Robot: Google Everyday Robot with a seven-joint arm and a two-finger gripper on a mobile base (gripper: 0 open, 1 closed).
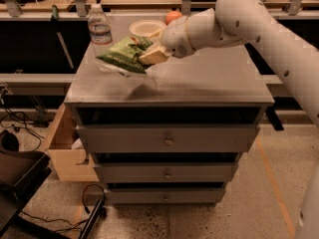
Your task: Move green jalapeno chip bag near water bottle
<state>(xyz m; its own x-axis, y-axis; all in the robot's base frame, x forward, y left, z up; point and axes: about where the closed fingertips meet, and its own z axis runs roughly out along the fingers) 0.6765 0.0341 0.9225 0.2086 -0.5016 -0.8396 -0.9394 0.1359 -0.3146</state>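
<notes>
The green jalapeno chip bag (122, 55) is held in the air just above the grey cabinet top (199, 83), a little right of and in front of the water bottle (100, 31). My gripper (151, 55) is starting to open at the bag's right end, its tan fingers (155, 57) still around the foil. The white arm reaches in from the upper right. The clear bottle with its white cap stands upright near the left edge of the top. The bag's left tip nearly overlaps the bottle's base.
A white bowl (146, 29) and an orange fruit (172, 17) sit at the back of the top. The cabinet has several drawers (167, 139). A wooden drawer box (62, 148) juts out at the left. Cables lie on the floor at lower left.
</notes>
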